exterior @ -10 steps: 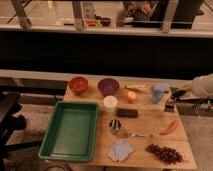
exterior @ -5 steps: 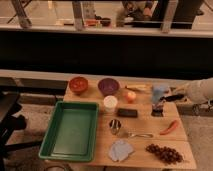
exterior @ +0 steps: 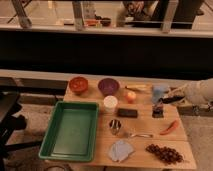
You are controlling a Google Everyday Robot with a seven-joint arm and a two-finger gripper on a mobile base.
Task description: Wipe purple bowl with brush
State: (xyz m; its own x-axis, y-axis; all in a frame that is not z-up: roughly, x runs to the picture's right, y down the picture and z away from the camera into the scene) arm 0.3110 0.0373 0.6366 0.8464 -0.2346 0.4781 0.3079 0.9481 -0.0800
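Note:
The purple bowl (exterior: 108,86) stands at the back of the wooden table (exterior: 145,121), between a red-orange bowl (exterior: 78,84) and an orange fruit (exterior: 131,96). The brush (exterior: 158,111) is in my gripper above the right side of the table, its dark blocky head in front of a light blue cup (exterior: 160,91). My arm reaches in from the right edge, and my gripper (exterior: 166,101) is well above the table, holding the brush. The bowl is well to the left of the gripper.
A green tray (exterior: 70,130) fills the left part of the table. Also there: a white cup (exterior: 110,103), a flat black block (exterior: 127,113), a metal cup (exterior: 115,126), a silvery utensil (exterior: 138,134), a blue cloth (exterior: 121,150), grapes (exterior: 164,153) and a red chili (exterior: 171,127).
My arm has come in from the right edge, moving left and up with the brush in the gripper. The objects on the table have not moved.

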